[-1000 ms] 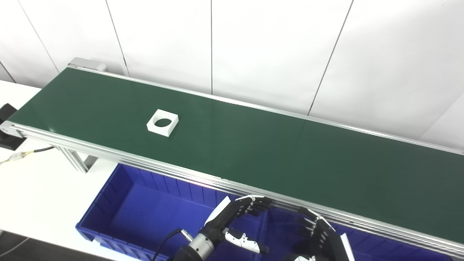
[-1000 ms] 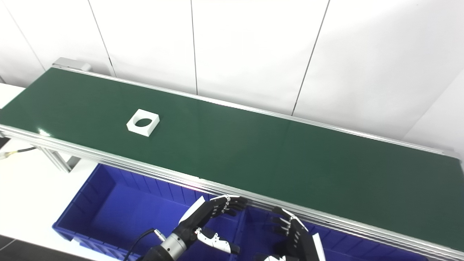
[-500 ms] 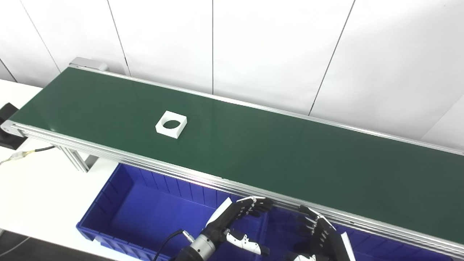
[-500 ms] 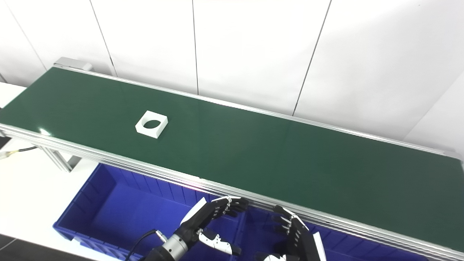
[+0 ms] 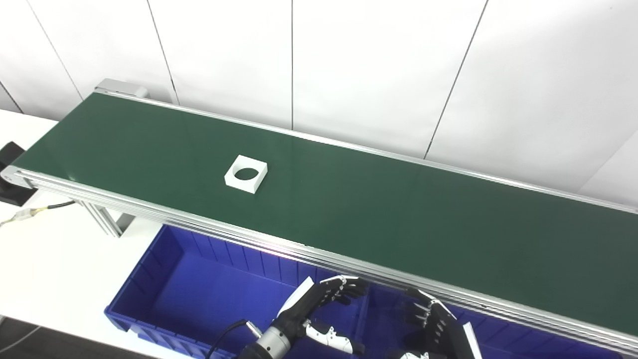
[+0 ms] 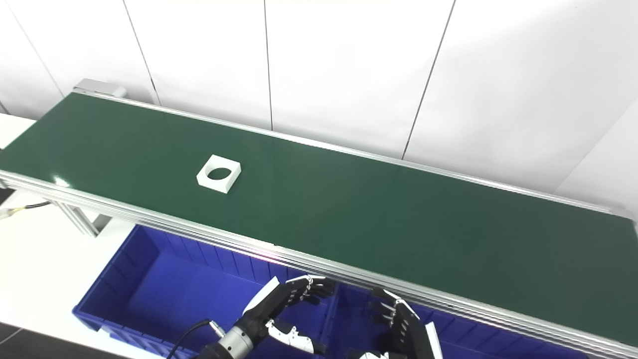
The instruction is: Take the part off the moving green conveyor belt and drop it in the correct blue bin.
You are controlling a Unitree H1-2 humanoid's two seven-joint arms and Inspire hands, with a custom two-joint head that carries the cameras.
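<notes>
A white square part with a round hole (image 5: 245, 173) lies flat on the green conveyor belt (image 5: 379, 214), left of its middle; it also shows in the right eye view (image 6: 219, 173). My left hand (image 5: 314, 309) hovers open and empty over the blue bin (image 5: 189, 294) below the belt's near rail. My right hand (image 5: 438, 329) is open and empty beside it, low at the bottom edge. Both hands are well short of the part.
A second blue bin section (image 5: 523, 344) lies under the right hand, split from the left one by a divider. The belt's aluminium near rail (image 5: 209, 227) runs between bins and belt. A white table (image 5: 45, 249) with a cable lies left.
The part has travelled to the right along the belt. Both hands have dropped slightly lower in the picture.
</notes>
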